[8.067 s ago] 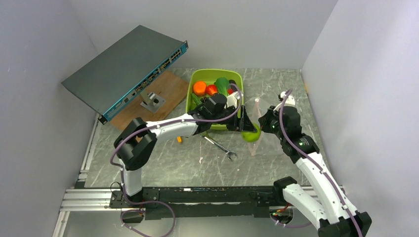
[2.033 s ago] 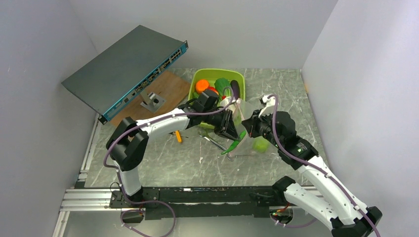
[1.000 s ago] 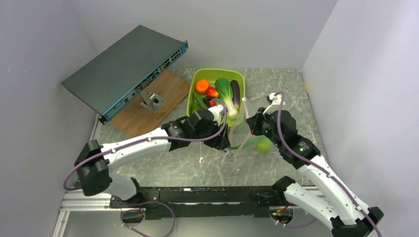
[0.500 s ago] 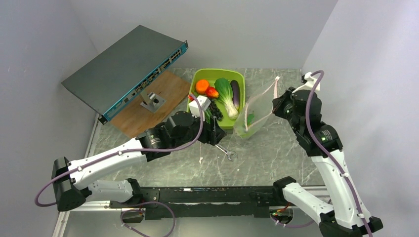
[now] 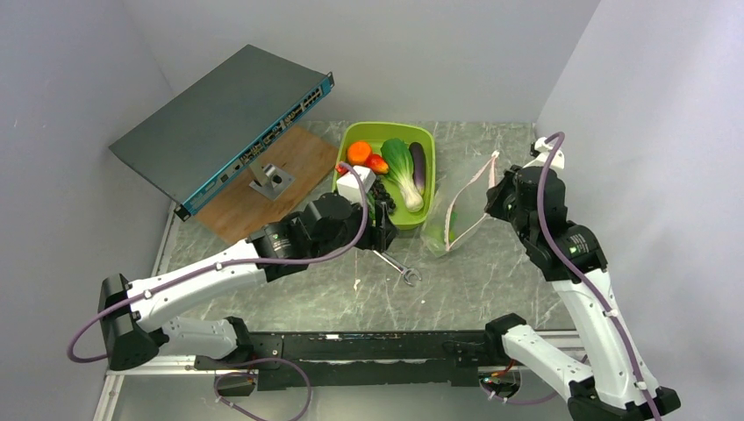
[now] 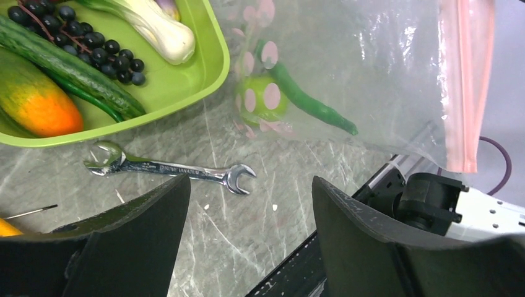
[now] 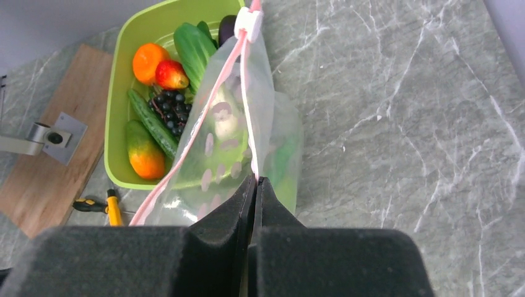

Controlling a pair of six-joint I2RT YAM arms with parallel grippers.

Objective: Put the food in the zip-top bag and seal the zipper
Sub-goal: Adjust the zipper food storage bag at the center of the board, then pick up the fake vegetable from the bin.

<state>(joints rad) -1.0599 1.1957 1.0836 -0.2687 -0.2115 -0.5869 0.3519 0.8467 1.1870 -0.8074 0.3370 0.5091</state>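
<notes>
clear plastic edged in pale pink, the zip-top bag (image 7: pixel 223 154) hangs from the right hand (image 7: pixel 254 180), whose fingers are clenched together on the zipper (image 6: pixel 464 80) partway along one side of the bag's mouth. the mouth gapes, its two pink edges bowed apart, and a small white slider (image 7: pixel 249 18) sits at the far end. inside the bag lie a round green fruit (image 6: pixel 263 99) and a slim green vegetable (image 6: pixel 309 102), both down in the lower corner. the bag hangs just to the right of the lime-green tub (image 6: pixel 204 68), over the grey marbled counter (image 5: pixel 491 289); whether its bottom touches the counter i cannot tell. the tub holds the rest of the food: an orange (image 5: pixel 356 153), a red tomato (image 5: pixel 377 163), a bok choy (image 5: pixel 399 171), a purple eggplant (image 5: pixel 418 167), dark grapes (image 6: pixel 99 43), a long cucumber (image 6: pixel 62 65) and a yellow-orange fruit with green ends (image 6: pixel 34 102). the left hand (image 6: pixel 247 192) is released, its fingers standing wide with nothing between them, near the tub's front edge and above a silver wrench (image 6: pixel 170 168) that lies flat on the counter. an orange-handled tool (image 7: pixel 112 207) lies on the counter beside the tub's near left corner. farther left, a wooden board (image 5: pixel 303 153) carries a small metal bracket (image 5: pixel 272 180), and a grey network switch (image 5: pixel 219 123) leans tilted above it.
</notes>
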